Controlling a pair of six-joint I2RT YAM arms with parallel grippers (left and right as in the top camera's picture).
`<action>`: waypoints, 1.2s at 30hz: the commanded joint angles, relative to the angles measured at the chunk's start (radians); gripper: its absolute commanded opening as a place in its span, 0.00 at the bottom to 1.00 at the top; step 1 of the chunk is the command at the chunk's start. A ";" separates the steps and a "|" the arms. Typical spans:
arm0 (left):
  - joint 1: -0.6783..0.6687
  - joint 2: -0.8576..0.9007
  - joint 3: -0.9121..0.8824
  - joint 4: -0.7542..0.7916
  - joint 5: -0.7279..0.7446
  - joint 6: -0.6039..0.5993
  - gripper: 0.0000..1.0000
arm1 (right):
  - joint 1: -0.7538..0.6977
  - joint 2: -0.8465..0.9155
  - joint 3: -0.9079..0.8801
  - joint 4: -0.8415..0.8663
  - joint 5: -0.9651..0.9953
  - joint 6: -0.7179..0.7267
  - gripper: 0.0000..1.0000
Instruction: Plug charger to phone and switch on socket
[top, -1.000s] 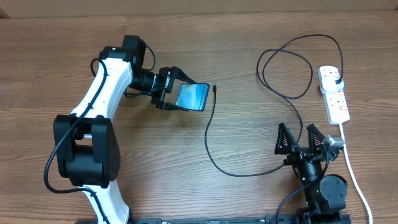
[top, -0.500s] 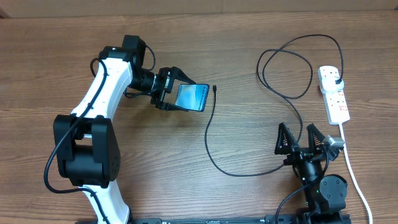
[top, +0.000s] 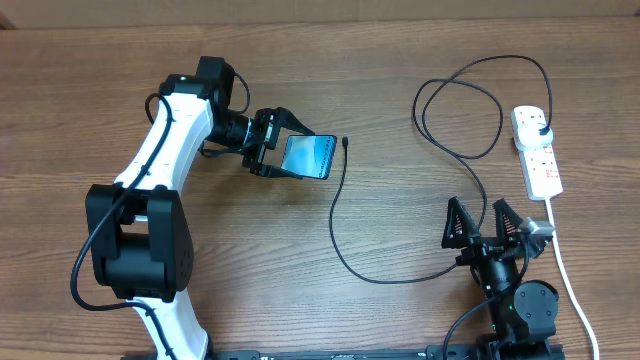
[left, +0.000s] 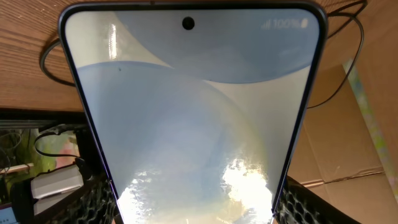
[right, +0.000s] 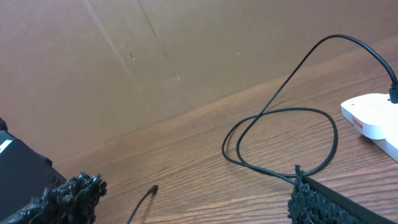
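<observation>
Your left gripper (top: 292, 150) has the phone (top: 310, 155) pinched across its width, one finger on each long edge; the jaws stand fairly wide only because the phone fills the gap. The phone is left of centre, raised off the table (top: 400, 60) and tilted, screen lit; in the left wrist view it fills nearly the whole frame, with the fingers (left: 99, 202) just peeking in at the bottom corners.

The charger (top: 332, 210) isn't in the phone yet; its plug tip (top: 344, 142) lies on the wood just beside the phone's right end, with a small gap between them. From there the cable runs toward you, bends right past your right gripper (top: 485, 222), loops at the far right and ends at the adapter (top: 541, 127), which sits in the far outlet of the socket (top: 537, 152).

The right gripper is spread as wide as it goes, holding nothing, parked at the near right; can't tell from here whether the socket's switch is on.
</observation>
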 joint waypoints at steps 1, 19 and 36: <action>0.005 -0.003 0.027 -0.003 0.057 -0.040 0.37 | 0.005 -0.010 -0.011 0.007 0.000 -0.003 1.00; 0.004 -0.003 0.027 -0.003 0.047 -0.065 0.38 | 0.005 -0.010 -0.011 0.007 0.000 -0.003 1.00; 0.003 -0.003 0.027 -0.003 0.018 -0.072 0.38 | 0.005 -0.006 -0.007 0.010 -0.105 0.095 1.00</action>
